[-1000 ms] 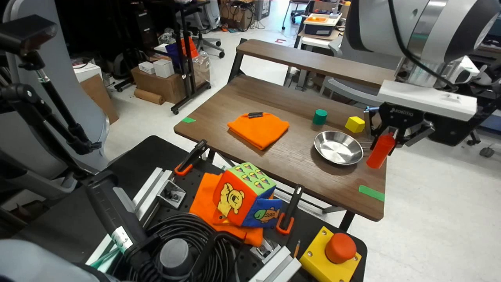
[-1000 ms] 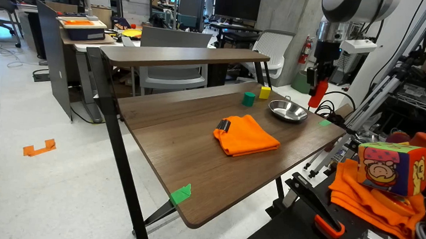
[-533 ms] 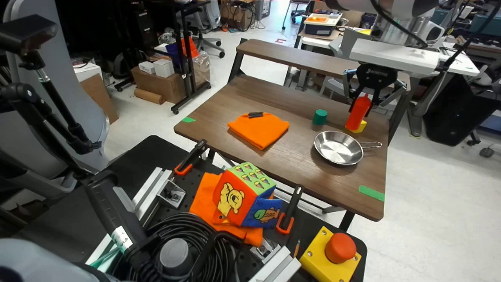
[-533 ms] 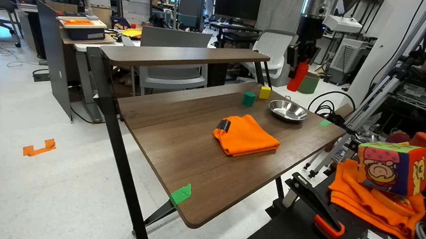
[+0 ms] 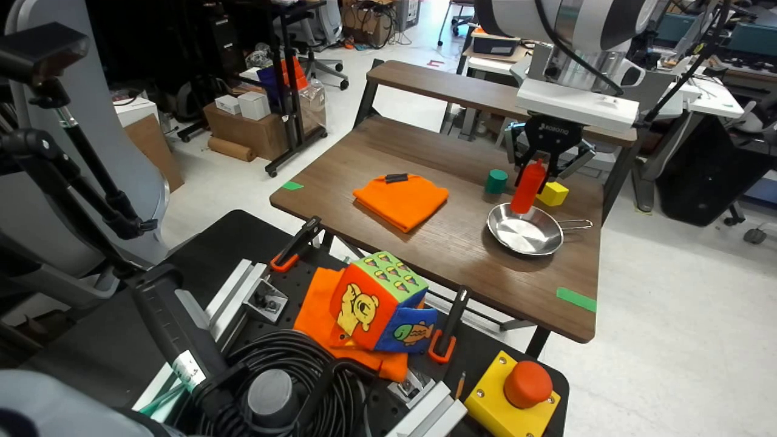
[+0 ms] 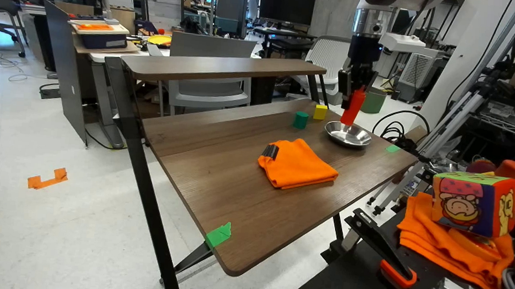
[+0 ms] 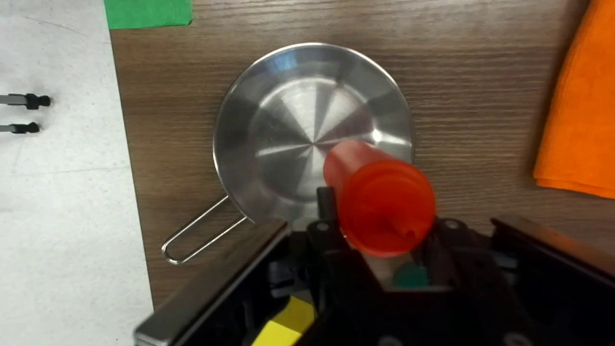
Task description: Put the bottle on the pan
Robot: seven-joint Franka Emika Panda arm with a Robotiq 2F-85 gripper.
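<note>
The red-orange bottle point(image 5: 528, 189) is held by its upper part in my gripper point(image 5: 531, 179), slightly tilted. It also shows in an exterior view point(image 6: 353, 109) and in the wrist view point(image 7: 387, 206), where I see its top and part of its side. The silver pan point(image 5: 525, 235) lies on the table near its end; it also shows in an exterior view point(image 6: 359, 137) and in the wrist view point(image 7: 298, 129). The bottle's lower end overlaps the pan's far part in both exterior views. I cannot tell whether it touches the pan.
A green block point(image 5: 496, 181) and a yellow block point(image 5: 553, 193) stand behind the pan. A folded orange cloth point(image 5: 402, 201) lies further along the table point(image 5: 461, 255). A raised shelf point(image 5: 473, 86) runs along the table's back edge.
My gripper carried the bottle from beyond the pan's handle side, back over the yellow block, then over the pan. The pan, blocks and cloth have not moved.
</note>
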